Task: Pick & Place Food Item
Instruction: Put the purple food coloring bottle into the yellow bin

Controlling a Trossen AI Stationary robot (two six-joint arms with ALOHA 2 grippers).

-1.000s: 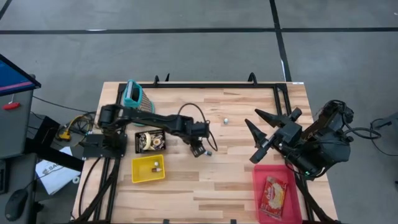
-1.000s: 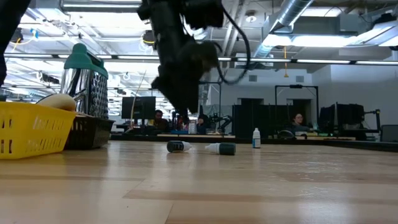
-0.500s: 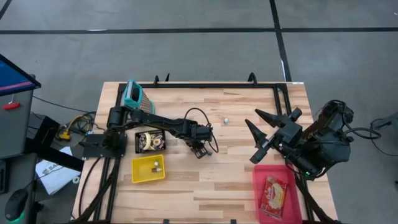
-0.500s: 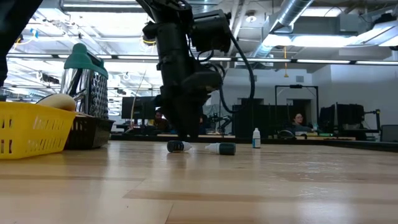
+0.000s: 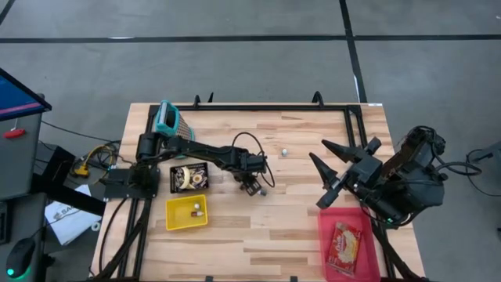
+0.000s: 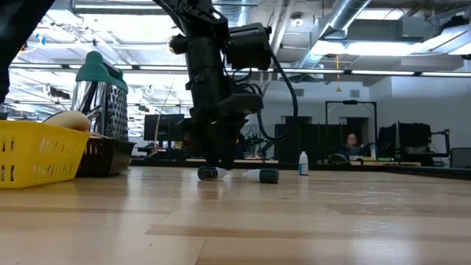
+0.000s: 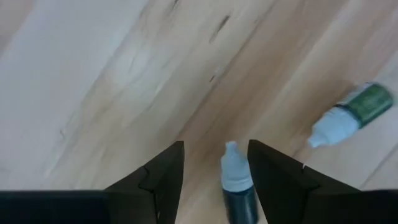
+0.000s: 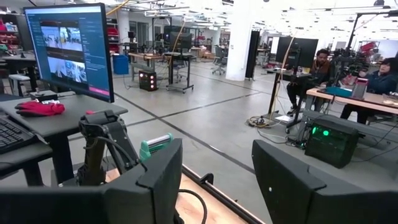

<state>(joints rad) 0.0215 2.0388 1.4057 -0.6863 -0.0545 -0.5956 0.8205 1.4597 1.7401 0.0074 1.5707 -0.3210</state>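
A wooden desk [image 5: 297, 227] seen from above, with two dark robot arms. The left arm reaches from the desk's left edge toward the middle, and the left gripper [image 5: 250, 186] is down at the desk surface. Its fingers [image 7: 158, 180] are spread, one on each side of a small dropper bottle [image 7: 236, 186] that lies flat on the wood between them; the fingers do not touch it. A second dropper bottle [image 7: 351, 114] with a green label lies just beside it, clear of the fingers. From desk height, both small bottles lie side by side under the arm, and a third bottle [image 6: 303, 163] stands upright farther back.

The right arm is folded at the desk's right edge, its right gripper [image 5: 335, 171] raised above the wood with fingers [image 8: 155, 180] spread wide and holding nothing.

The food item, a packet [image 5: 344, 243] of snacks, lies in a red tray [image 5: 327, 223] at the desk's near right corner. On the left side sit a yellow bin [image 5: 186, 213] with a couple of small items in it, a black tray [image 5: 189, 177] just behind it, and a metal grater [image 5: 171, 119] with a teal handle near the far left corner.

People sit at workstations in the room beyond.
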